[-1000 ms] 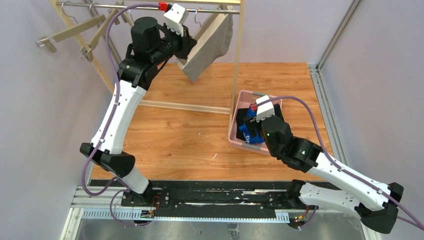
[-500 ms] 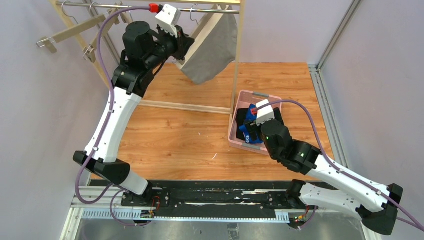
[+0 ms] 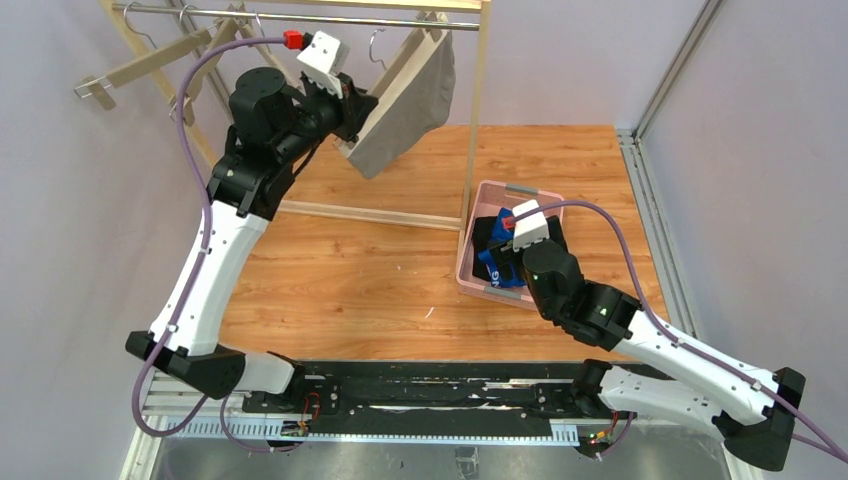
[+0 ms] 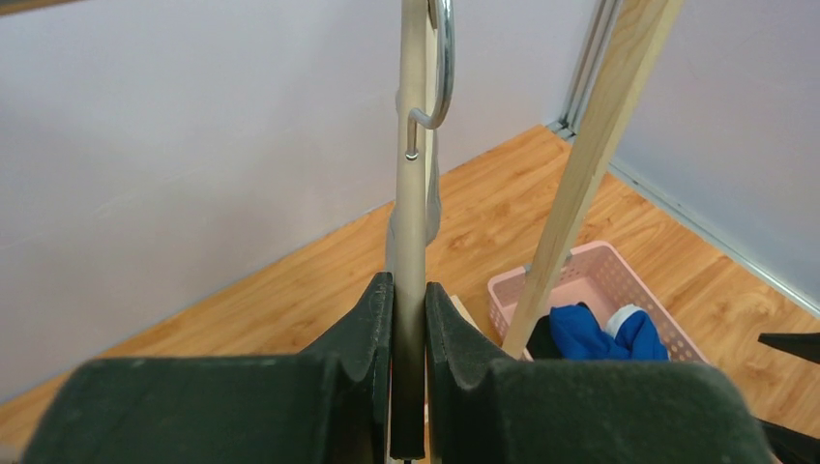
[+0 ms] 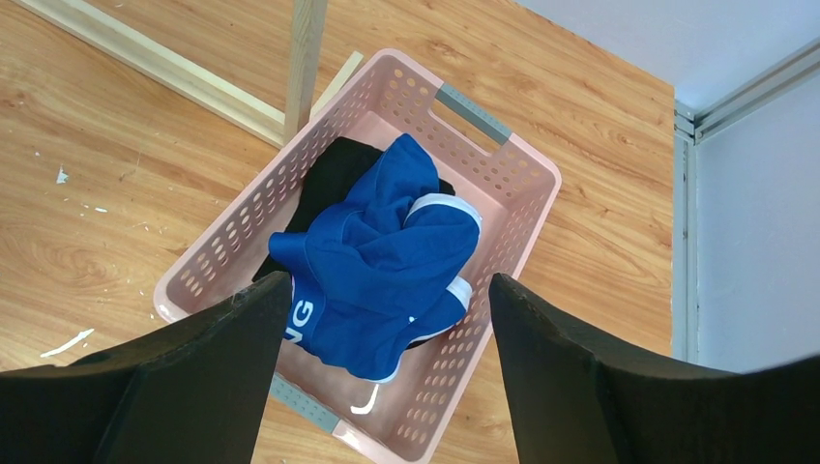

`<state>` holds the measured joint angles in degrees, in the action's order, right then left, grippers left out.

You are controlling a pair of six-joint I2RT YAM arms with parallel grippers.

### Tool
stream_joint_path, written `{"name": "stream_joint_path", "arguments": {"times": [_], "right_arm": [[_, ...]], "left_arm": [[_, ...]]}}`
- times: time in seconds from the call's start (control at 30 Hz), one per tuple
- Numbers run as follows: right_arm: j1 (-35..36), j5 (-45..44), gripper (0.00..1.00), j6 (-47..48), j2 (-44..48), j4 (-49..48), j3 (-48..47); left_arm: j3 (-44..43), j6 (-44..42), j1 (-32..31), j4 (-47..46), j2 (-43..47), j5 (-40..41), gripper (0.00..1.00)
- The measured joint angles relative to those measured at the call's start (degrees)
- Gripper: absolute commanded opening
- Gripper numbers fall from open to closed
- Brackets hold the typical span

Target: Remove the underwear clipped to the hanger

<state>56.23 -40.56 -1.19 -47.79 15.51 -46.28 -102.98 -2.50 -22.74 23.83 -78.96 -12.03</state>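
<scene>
Wooden tabletop (image 3: 350, 270), lilac walls (image 3: 60, 250), grey briefs (image 3: 400, 110)

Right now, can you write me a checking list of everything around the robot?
Surface: wooden tabletop, with a few white flecks.
Job's things: grey briefs hang on the hanger; blue briefs and black briefs lie in the pink basket.
Clutter: spare hangers on the rail, nothing clipped to them.
Grippers: left gripper, jaws shut on the hanger; right gripper, jaws open above the basket.
Cables: a purple cable loops off each wrist.
Surroundings: wooden rack, pale walls.
</scene>
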Motion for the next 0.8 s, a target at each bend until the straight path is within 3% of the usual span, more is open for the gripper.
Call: {"name": "stream_joint_path", "arguments": {"times": [0.3, 0.5, 0.63, 0.8], "right_arm": [[0.0, -0.92, 0.88, 0.46, -0.11, -1.99, 0.48], [-4.76, 1.97, 0.92, 1.01, -0.52, -2.6, 0.37], [-14.58, 12.96, 0.92, 0.52, -1.25, -3.15, -0.59], [-30.47, 39.69, 0.9, -0.52, -7.96, -4.09, -6.91]], "left_arm": [[6.88, -1.16, 0.0, 1.53, 5.51, 0.46, 0.0], [18.49, -1.99, 0.0, 4.28, 10.54, 0.72, 0.0], [25.18, -2.91, 0.0, 8.72, 16.04, 0.31, 0.0], [30.95, -4.24, 0.0, 13.09, 24.24, -3.5, 0.0]]}}
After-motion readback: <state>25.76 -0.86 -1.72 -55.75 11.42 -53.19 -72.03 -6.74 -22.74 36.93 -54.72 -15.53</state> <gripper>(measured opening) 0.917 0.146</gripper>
